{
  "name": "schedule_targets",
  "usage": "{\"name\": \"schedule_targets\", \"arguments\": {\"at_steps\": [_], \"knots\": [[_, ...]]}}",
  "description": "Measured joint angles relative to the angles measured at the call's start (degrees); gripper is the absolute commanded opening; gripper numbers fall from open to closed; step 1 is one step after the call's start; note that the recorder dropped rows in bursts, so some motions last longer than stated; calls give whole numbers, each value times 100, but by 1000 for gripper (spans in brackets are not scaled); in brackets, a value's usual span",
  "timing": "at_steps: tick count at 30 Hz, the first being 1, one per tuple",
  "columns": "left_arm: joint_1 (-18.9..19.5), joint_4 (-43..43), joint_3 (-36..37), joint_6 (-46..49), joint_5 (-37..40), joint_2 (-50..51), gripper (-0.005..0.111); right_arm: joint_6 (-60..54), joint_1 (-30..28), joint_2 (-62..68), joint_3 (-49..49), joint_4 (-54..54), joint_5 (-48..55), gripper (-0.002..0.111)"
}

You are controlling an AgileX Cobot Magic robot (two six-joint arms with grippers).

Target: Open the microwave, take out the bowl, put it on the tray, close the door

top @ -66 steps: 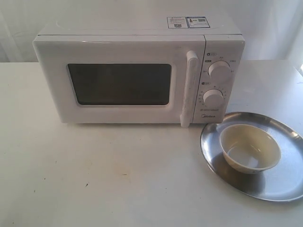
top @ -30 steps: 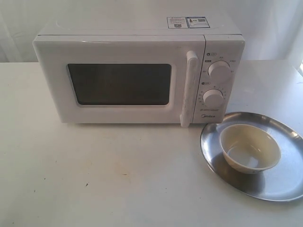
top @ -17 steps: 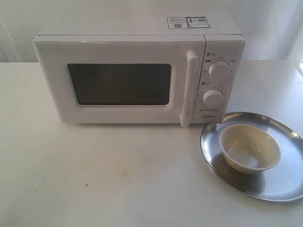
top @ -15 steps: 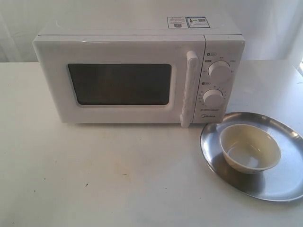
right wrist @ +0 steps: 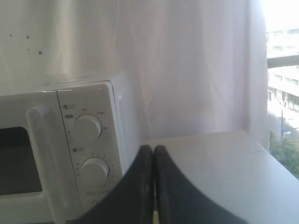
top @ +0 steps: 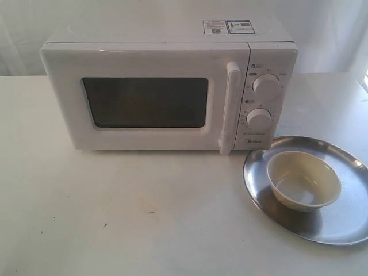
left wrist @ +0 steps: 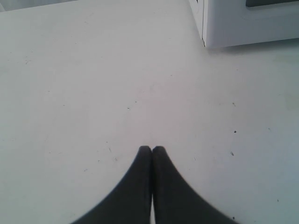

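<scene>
Nothing on the bench has moved since earlier. Left gripper (left wrist: 152,148) closed, empty, over bare bench (left wrist: 84,70) near microwave (left wrist: 247,21) corner. Right gripper (right wrist: 153,147) closed, empty, facing the dials (right wrist: 88,127). Bowl (top: 303,180) sits on tray (top: 345,227), unseen from either wrist; door (top: 144,100) shut.

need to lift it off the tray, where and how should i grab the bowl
Take the bowl by its rim, coming straight down from above, one finger inside and one outside. It sits upright and open on the tray, and its wall flares outward, so a side squeeze would likely slip.
</scene>
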Motion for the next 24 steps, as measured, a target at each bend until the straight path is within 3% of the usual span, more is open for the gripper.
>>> {"name": "schedule_targets", "arguments": {"at_steps": [6, 9, 12, 14, 16, 21, 24], "knots": [[0, 0, 0, 0, 0, 0, 0, -436, 0, 0, 0, 568, 72, 0], [0, 0, 0, 0, 0, 0, 0, -1676, 0, 0, 0, 2040, 150, 0], [0, 0, 0, 0, 0, 0, 0, -3304, 0, 0, 0, 4183, 468, 0], [0, 0, 0, 0, 0, 0, 0, -4224, 10, -10, 0, 5440, 972, 0], [0, 0, 0, 0, 0, 0, 0, -4635, 20, -13, 0, 6034, 1589, 0], [0, 0, 0, 0, 0, 0, 0, -5108, 19, -26, 13, 6504, 3404, 0], [0, 0, 0, 0, 0, 0, 0, -5764, 19, -26, 24, 6909, 3732, 0]]}}
